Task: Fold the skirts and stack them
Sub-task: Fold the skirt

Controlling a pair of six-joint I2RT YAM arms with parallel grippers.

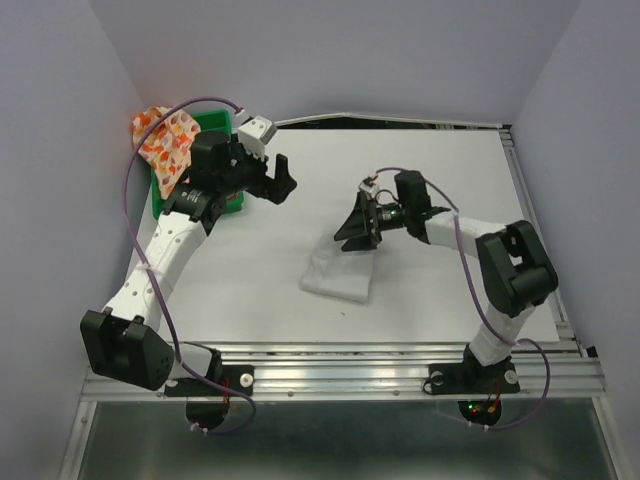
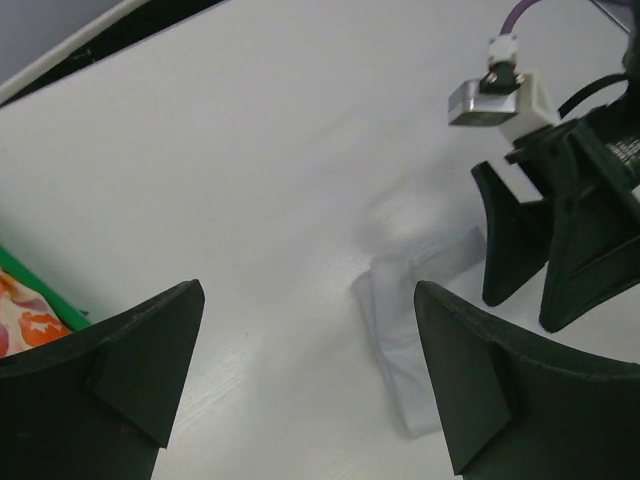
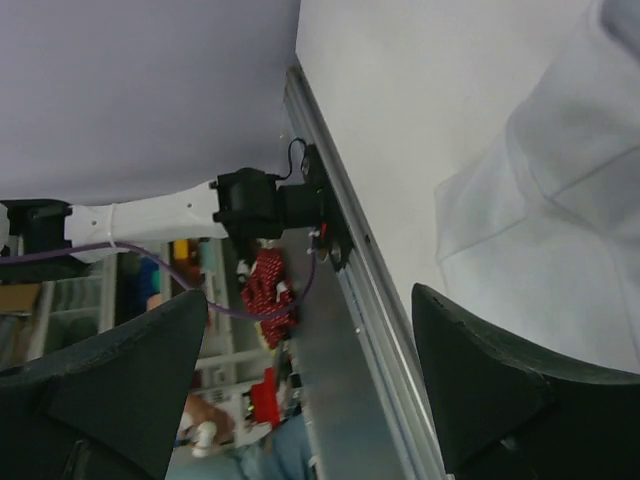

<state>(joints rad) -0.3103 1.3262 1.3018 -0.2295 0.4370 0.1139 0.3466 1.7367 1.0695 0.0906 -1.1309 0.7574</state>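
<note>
Left tool (image 1: pixel 275 185): jaws wide, empty, above desk (image 1: pixel 450 180) near green tray (image 1: pixel 215 125).
Right tool (image 1: pixel 355 238): jaws wide, empty, at far edge of white skirt (image 1: pixel 338 272), folded mid-desk.
Printed skirt (image 1: pixel 165 142): draped over tray's far-left corner.

You have the first skirt (image 1: pixel 338 275) flat on the table (image 1: pixel 440 170), just under and nearward of your right gripper (image 1: pixel 357 240) and well right of your left gripper (image 1: pixel 280 188), and the second skirt (image 1: pixel 165 140) draped over the tray (image 1: pixel 215 124), left of and behind that left gripper.
</note>
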